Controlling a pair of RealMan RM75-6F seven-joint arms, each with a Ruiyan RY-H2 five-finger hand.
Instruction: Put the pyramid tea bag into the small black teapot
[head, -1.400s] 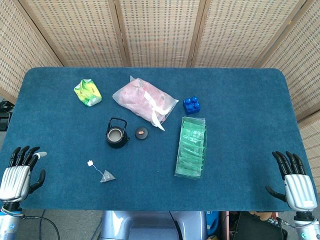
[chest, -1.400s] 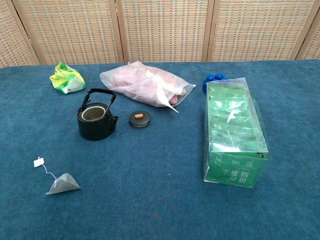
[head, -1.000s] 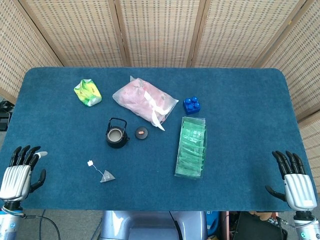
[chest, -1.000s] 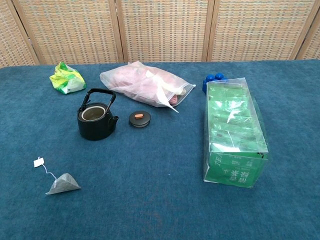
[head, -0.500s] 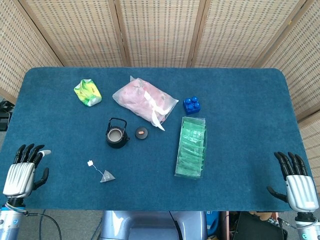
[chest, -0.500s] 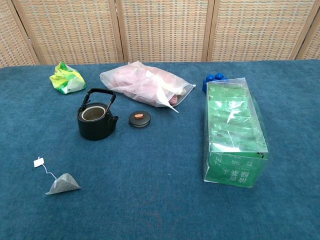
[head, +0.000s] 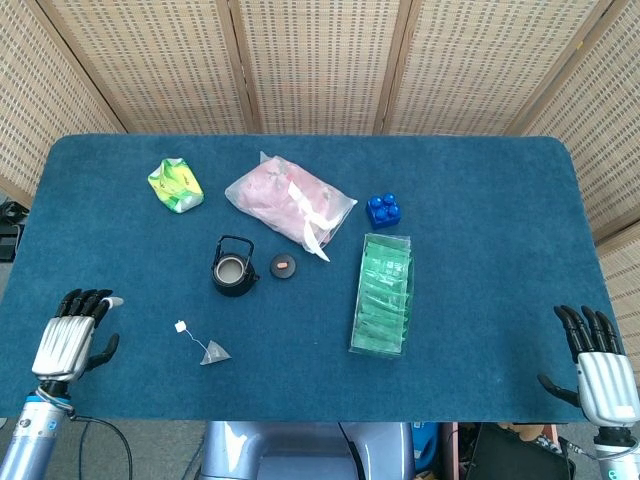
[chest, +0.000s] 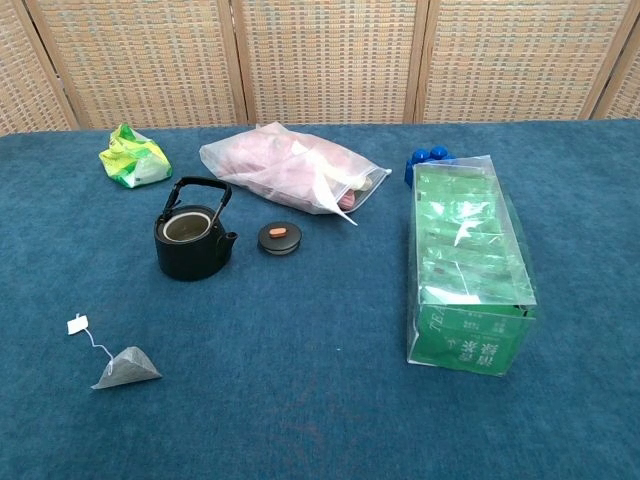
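Left hand is sitting near the front-left edge of the table, fingers apart, nothing in it and not touching anything I can make out. Right hand is off the front-right corner, fingers also apart and holding nothing. Neither shows up in the chest view.

So nothing's picked up yet. The pyramid tea bag lies on the cloth near the front, well apart from my left hand, with its string and little paper tag trailing off to the left. The small black teapot is just behind it, upright, handle up, lid off and lying beside it.

What worries me from here: that bag is tiny, soft and low on fuzzy cloth, so these big fingers could easily squash it or shove it away instead of pinching it. The raised handle partly blocks the opening too, so I could clip it and tip the pot. And the string could snag on a finger or leave the bag hanging over the rim.
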